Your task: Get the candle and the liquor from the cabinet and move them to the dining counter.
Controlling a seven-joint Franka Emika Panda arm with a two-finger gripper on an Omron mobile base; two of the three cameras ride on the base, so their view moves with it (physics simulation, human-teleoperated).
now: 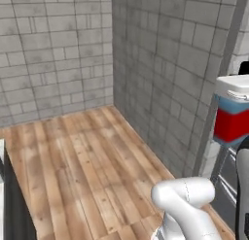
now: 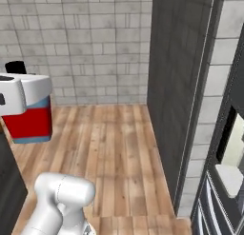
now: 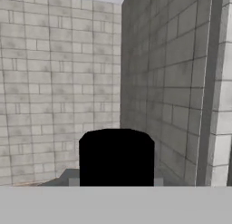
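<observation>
Currently clamped on the liquor (image 1: 232, 118) by the gripper (image 1: 238, 88), bottle hanging upright beneath, black cap (image 3: 116, 157) between the jaws.

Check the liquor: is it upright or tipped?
Upright: the liquor hangs in the gripper, blue above red, black cap at top.

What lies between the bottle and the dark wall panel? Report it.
Nothing stands there: only bare wooden floor separates the bottle from the dark wall panel, as the right base view shows.
</observation>
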